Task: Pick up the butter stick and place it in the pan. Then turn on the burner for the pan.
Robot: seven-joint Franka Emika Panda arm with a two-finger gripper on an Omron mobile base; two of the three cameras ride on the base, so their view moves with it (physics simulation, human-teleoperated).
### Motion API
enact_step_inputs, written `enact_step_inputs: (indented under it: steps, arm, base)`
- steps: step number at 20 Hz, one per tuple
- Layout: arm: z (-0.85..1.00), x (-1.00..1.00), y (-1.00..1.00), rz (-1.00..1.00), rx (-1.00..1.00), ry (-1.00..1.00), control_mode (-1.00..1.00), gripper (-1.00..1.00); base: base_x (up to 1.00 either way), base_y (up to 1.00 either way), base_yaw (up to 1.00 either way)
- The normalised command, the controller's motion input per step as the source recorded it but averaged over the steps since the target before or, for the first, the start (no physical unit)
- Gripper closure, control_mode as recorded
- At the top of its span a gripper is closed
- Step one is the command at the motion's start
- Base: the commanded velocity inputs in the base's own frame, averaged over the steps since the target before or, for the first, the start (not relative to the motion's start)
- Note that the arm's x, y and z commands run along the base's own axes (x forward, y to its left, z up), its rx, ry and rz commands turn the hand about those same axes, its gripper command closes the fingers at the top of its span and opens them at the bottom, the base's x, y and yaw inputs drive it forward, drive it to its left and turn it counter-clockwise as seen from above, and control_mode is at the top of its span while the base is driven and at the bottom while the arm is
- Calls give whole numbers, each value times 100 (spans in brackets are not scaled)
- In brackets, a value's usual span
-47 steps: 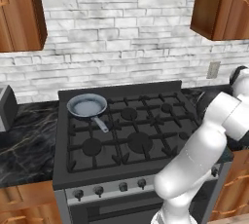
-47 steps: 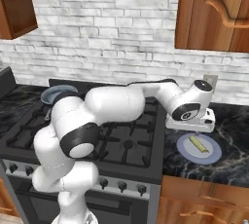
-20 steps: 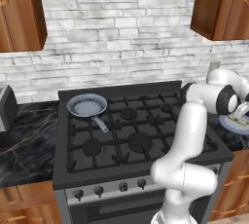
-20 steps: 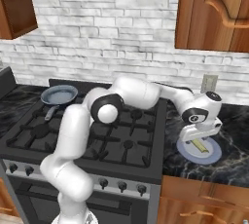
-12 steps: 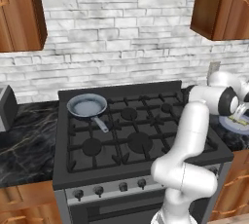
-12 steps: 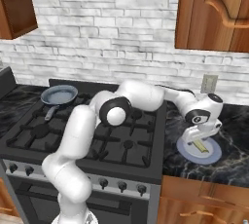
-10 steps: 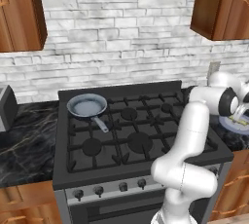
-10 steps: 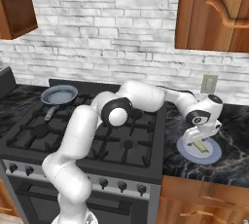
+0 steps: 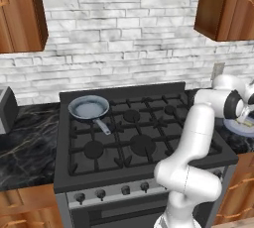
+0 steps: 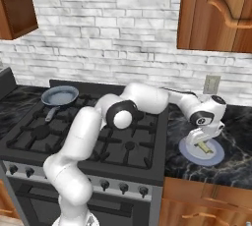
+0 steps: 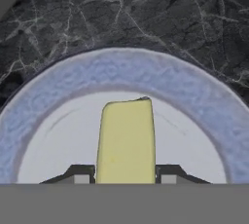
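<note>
The butter stick (image 11: 125, 140), a pale yellow block, lies on a pale bluish-white plate (image 11: 121, 69) on the black marble counter right of the stove. My gripper (image 11: 125, 174) is down on the plate and shut on the butter stick, with one dark fingertip (image 11: 80, 173) on each side of it. In the right base view the gripper (image 10: 201, 141) sits low over the plate (image 10: 216, 157) with the butter stick (image 10: 204, 148) under it. The pan (image 9: 88, 107), a grey-blue skillet with a light grey handle, rests on the stove's back-left burner, far from the gripper.
A row of knobs (image 9: 121, 190) runs along the stove front. A dark appliance (image 9: 6, 115) stands on the left counter. Wooden cabinets (image 10: 216, 11) hang above the right counter, and an outlet (image 10: 211, 84) is on the brick wall behind the plate.
The gripper has come down onto the plate, and its fingers have gone from open to shut on the butter stick. The pan has not moved.
</note>
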Motion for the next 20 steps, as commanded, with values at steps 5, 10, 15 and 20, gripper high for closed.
enact_step_inputs:
  steps: [5,10,15,20]
  arm:
    - [21,-13,53,0,-12,-17,-100,100]
    - [40,-6,96,0,-20,-15,-100,100]
    - [52,0,100,0,-16,-6,-100,100]
    - [71,0,100,0,-7,-3,-100,100]
  base:
    - [0,0,0]
    - [0,0,0]
    - [0,0,0]
    - [0,0,0]
